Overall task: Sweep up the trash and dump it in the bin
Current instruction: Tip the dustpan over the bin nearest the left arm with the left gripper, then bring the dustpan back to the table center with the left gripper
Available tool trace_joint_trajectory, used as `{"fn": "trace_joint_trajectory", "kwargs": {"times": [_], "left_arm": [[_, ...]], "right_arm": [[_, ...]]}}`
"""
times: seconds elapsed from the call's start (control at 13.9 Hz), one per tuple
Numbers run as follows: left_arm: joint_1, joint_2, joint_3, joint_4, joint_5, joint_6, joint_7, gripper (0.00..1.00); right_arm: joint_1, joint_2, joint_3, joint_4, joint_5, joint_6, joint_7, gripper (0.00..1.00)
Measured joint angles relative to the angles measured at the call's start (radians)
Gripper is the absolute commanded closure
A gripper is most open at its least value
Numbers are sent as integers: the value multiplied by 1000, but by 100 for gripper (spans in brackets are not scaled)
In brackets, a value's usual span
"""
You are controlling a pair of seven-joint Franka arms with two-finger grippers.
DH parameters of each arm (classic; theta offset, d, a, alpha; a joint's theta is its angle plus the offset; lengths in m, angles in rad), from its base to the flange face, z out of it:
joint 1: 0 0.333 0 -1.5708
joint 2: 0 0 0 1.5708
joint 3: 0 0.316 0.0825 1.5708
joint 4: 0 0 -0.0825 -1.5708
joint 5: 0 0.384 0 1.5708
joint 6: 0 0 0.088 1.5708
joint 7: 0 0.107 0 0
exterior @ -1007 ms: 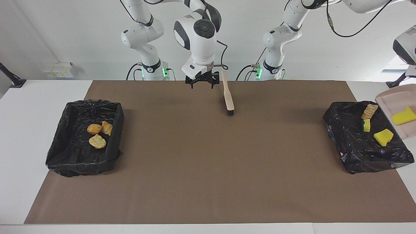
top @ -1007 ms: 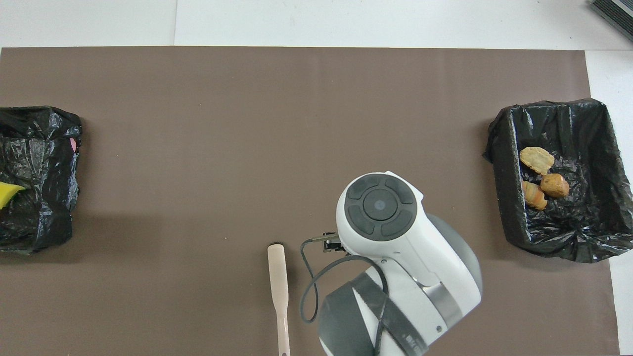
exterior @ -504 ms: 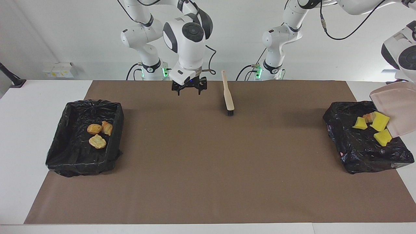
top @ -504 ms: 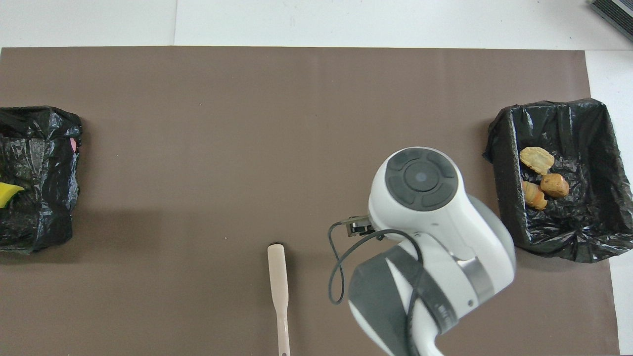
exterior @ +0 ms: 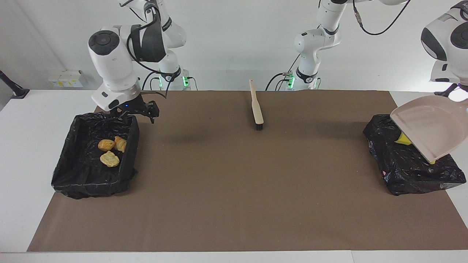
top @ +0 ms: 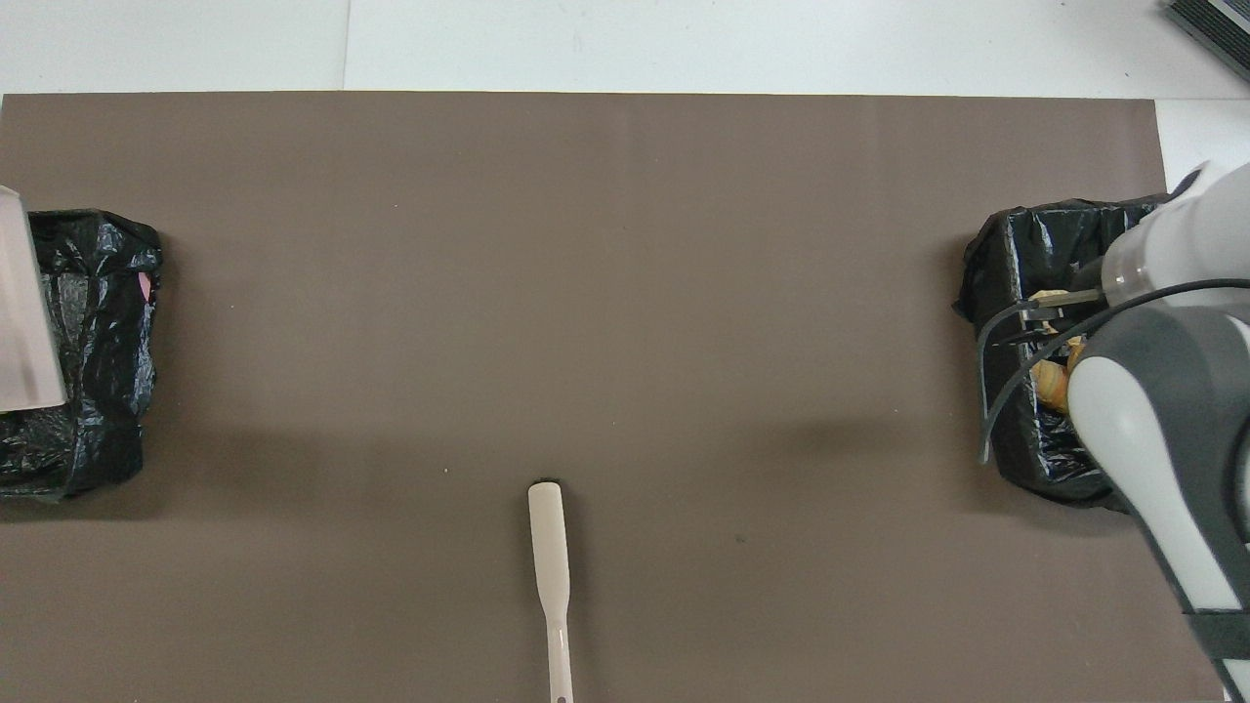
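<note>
Brown mat (exterior: 234, 182) over white table (exterior: 22, 146), white wall (exterior: 237, 44)

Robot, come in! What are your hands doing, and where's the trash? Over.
Left tool shut, tipping dustpan over one bin. Right tool open, empty, over other bin. Pastries in it. Brush lying mid-mat.

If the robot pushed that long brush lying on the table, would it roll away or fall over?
Probably neither. The brush already lies flat on the brown mat, so it has nothing to tip from. Its handle looks flat rather than round, so it would likely slide or swivel instead of rolling. It looks stiff, and the black bristles at one end may drag a little.
</note>
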Motion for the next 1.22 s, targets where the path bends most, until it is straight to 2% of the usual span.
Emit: {"fn": "trace_joint_trajectory", "kwargs": {"times": [0.22,0.43,0.86,1.01,1.22], "left_arm": [[-87,9,-3,-3,-119,-40,-240,100],[-207,25,-8,-20,-221,-83,-569,100],[-429,81,-11,-33,-426,-91,-1179,100],[-500,126,-12,-29,-466,-65,-1340,100],[-562,190,-11,-22,-590,59,-1584,100]], "right_arm": [[-52,-7,0,63,1,-49,26,0],[-56,-11,8,139,41,-153,139,0],[-56,-38,8,158,85,-179,159,0],[-55,-39,10,158,83,-179,159,0],[-56,-39,9,158,65,-179,147,0]]}}
